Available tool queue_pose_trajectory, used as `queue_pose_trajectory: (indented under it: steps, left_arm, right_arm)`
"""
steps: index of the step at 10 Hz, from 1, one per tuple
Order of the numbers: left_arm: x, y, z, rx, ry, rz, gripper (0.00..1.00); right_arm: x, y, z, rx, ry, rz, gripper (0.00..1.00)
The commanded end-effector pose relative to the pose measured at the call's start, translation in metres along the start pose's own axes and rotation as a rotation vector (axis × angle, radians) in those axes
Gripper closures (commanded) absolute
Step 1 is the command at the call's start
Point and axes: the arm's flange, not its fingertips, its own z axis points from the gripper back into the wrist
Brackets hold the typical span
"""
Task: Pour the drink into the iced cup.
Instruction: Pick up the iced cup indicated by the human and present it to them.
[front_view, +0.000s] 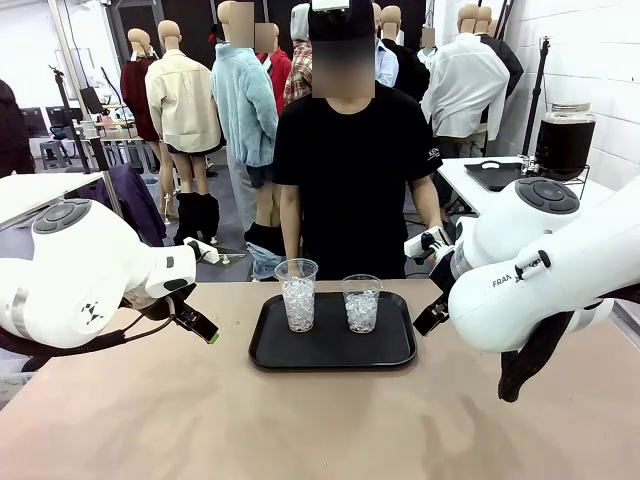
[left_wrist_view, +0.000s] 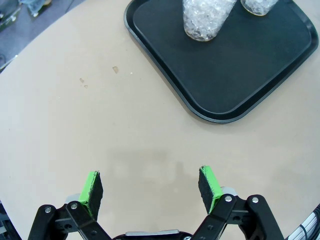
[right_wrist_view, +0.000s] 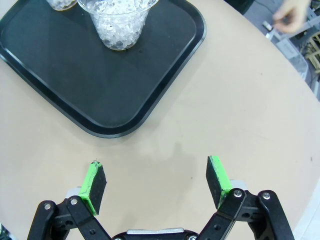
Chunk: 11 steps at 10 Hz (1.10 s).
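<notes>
Scene: a person (front_view: 350, 170) in a black T-shirt stands at the far edge of a tan worktop (front_view: 150, 420), flanked by two white robot arms.
Tray: a black tray (front_view: 330, 350) with rounded corners lies at the middle of the worktop, just in front of the person.
Cups: two clear plastic cups packed with ice stand upright on the tray's far half, the left-hand iced cup (front_view: 296, 295) at about 11 o'clock from the tray's centre and the right-hand iced cup (front_view: 361, 303) at about 1 o'clock. They are close together but not touching, and no dark liquid is visible in either.
Drink: the drink (front_view: 563, 148), nearly black through the glass, sits in a big lidded jar (front_view: 565, 125) on a black stand. It is at about 2 o'clock from the tray, well apart from it, on a white side table (front_view: 470, 175).
Left end effector: the left end effector (left_wrist_view: 150, 175) hangs over bare worktop at 9 o'clock of the tray, its green-padded fingers spread wide with nothing between them. In its wrist view the tray lies at 1 o'clock.
Right end effector: the right end effector (right_wrist_view: 155, 165) hangs at 3 o'clock of the tray, likewise spread wide and empty. In its wrist view the tray lies at 11 o'clock.
Person's hand: a blurred hand (right_wrist_view: 292, 15) shows past the worktop's edge at 1 o'clock in the right wrist view.
</notes>
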Motion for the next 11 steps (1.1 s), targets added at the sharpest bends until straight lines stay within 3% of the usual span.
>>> queue_pose_trajectory:
  steps: [1,11]
  left_arm:
    - [-0.0003,0.0014,0.0002,0.000,-0.001,0.003,0.00]
    - [-0.0003,0.0014,0.0002,0.000,-0.001,0.003,0.00]
  right_arm:
    - [0.0000,-0.0001,0.0000,0.000,0.000,-0.001,0.00]
    - [0.0000,-0.0001,0.0000,0.000,0.000,-0.001,0.00]
